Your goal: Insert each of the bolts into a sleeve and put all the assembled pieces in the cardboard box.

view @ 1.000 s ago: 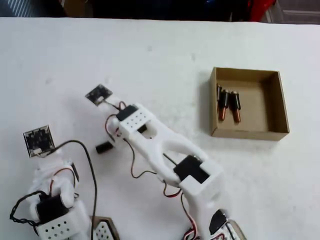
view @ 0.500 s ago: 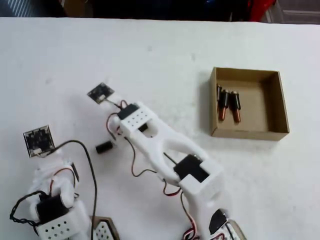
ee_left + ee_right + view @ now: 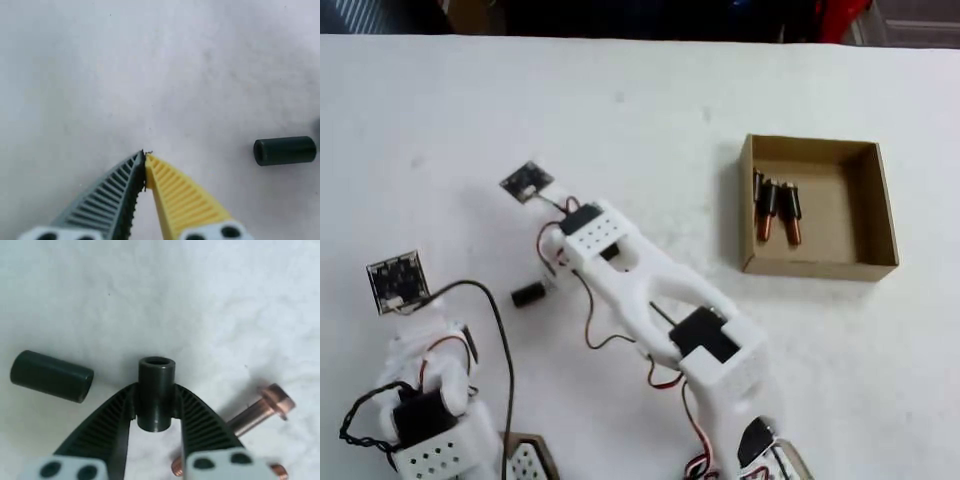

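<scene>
Right end effector (image 3: 156,394) gripping sleeve (image 3: 157,374), bolt (image 3: 256,414) nearby

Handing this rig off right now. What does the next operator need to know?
Right gripper: shut on a sleeve.
Left gripper: shut, empty.
A loose sleeve and a copper bolt lie on the table near the right gripper.
Done: three assembled pieces lie in the cardboard box.
Left: fit bolts into both sleeves and box them.
</scene>
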{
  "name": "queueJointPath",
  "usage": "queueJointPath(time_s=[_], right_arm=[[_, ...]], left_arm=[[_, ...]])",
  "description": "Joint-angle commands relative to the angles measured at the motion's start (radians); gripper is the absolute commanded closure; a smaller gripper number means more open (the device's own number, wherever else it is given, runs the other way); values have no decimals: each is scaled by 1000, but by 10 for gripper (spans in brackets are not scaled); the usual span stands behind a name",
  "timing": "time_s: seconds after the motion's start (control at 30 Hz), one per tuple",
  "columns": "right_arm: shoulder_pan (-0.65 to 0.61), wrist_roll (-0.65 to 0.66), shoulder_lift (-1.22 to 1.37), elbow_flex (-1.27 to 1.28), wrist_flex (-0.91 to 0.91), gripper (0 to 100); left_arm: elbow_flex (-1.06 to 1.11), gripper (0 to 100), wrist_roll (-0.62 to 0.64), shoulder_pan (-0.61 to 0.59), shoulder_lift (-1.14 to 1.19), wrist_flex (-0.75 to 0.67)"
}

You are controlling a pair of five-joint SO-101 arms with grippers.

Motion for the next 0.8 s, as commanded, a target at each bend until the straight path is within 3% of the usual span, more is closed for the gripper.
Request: queueJointPath(time_s=[0.0, 0.23, 0.57, 0.77], right_arm=[[44, 2, -125, -21, 39, 981], [45, 2, -328, -20, 143, 981], [50, 6, -680, -17, 325, 981], [105, 9, -909, -14, 429, 981]], left_arm=[[-46, 973, -5, -5, -8, -25], [-29, 973, -5, -4, -8, -38], [-18, 974, -5, 88, -8, -21], [0, 973, -5, 93, -8, -29]])
